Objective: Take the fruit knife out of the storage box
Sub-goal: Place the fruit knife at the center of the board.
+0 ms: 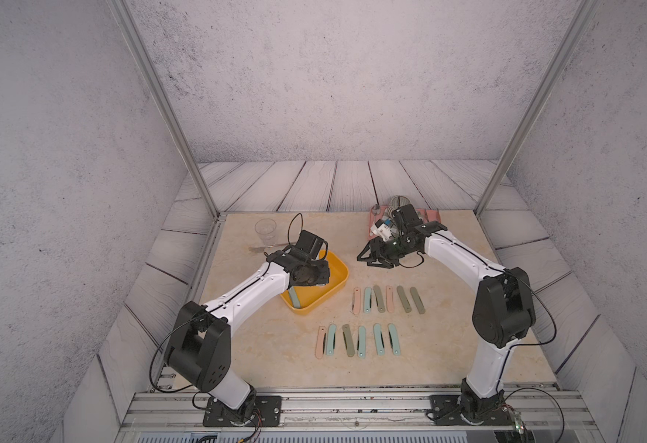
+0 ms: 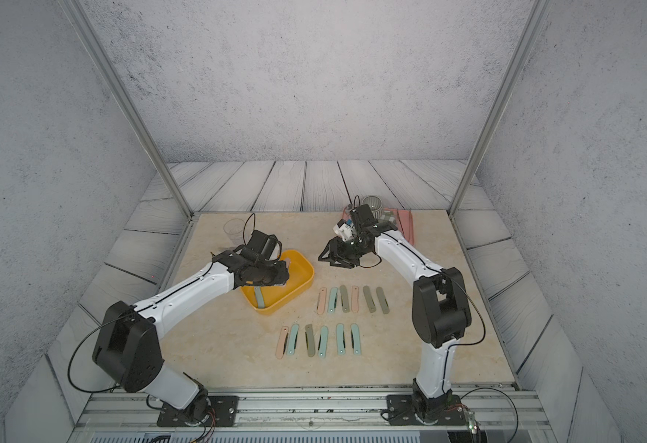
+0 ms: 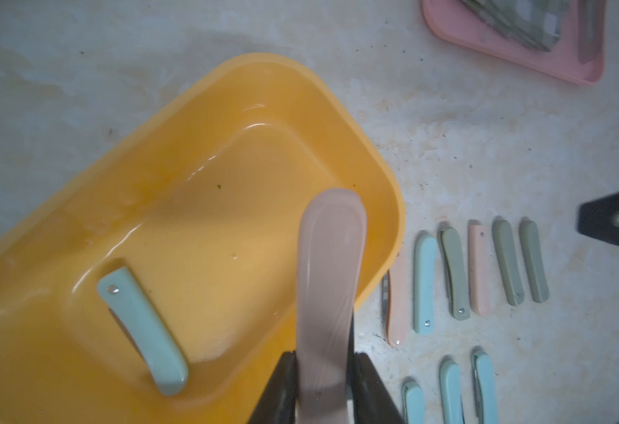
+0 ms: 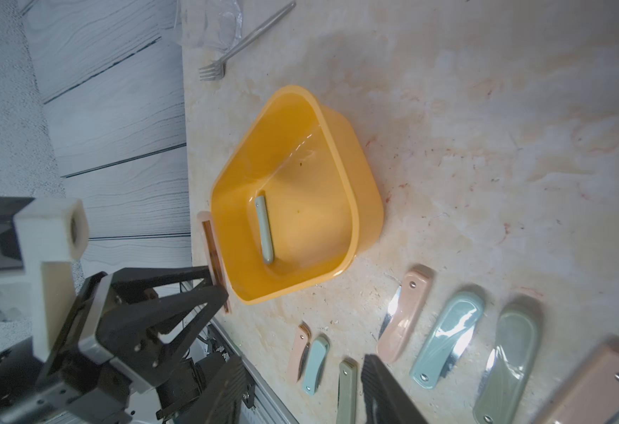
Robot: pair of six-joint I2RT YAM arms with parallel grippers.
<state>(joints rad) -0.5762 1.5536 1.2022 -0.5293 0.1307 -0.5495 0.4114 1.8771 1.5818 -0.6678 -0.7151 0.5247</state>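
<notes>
Left gripper (image 3: 322, 361) pinches one end of a folded pink plastic-handled fruit knife (image 3: 331, 271), which reaches out over the yellow-orange plastic storage box (image 3: 271, 62) beneath it. We would lift it clear of the rim before swinging toward the rows of folded knives (image 3: 425, 282) beside the box. A mint-green folded knife (image 3: 142, 326) lies inside, below the gripper. Right gripper (image 1: 369, 259) hovers well apart; we cannot tell how wide its jaws stand.

The yellow-orange rectangular plastic storage box (image 3: 190, 121) looked glossy and smooth, with bright highlights. The mint-green folding fruit knife (image 3: 142, 326) lying in it had a satin plastic handle and a small metal rivet. The beige marble-patterned tabletop (image 3: 465, 147) was smooth and faintly speckled. The slim fork (image 4: 253, 36) was dull grey metal, and the flat pink tray (image 3: 484, 44) was matt plastic.
</notes>
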